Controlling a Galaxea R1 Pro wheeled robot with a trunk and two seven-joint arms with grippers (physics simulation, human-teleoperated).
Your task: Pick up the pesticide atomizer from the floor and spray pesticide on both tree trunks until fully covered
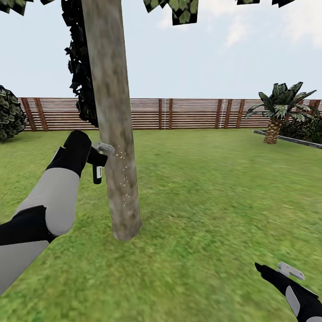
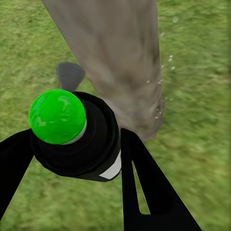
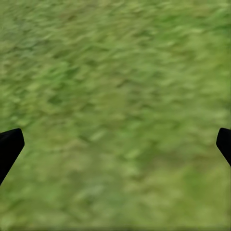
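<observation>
One tree trunk stands upright on the lawn in the head view, a pale grey-brown column rising out of frame toward blocky green leaves. The left tool is raised at about nine o'clock of the trunk, just beside the bark, and its fingers are clamped on the pesticide atomizer, a slim dark bottle with a small white label patch that hangs downward from the grip. Small pale droplets speckle the trunk's face next to the bottle and trail down toward its base.

In the left wrist view the atomizer is seen from its end, a black round body with a bright green cap, held between two black fingers, with the trunk close beyond it and droplets in the air beside the bark.

At about five o'clock of the trunk, well apart from it, the right tool hangs low over the grass. In the right wrist view its two black fingertips sit far apart with nothing between them but blurred grass.

A brown slat fence bounds the lawn, with a small palm at about two o'clock and a round bush at about ten o'clock.
</observation>
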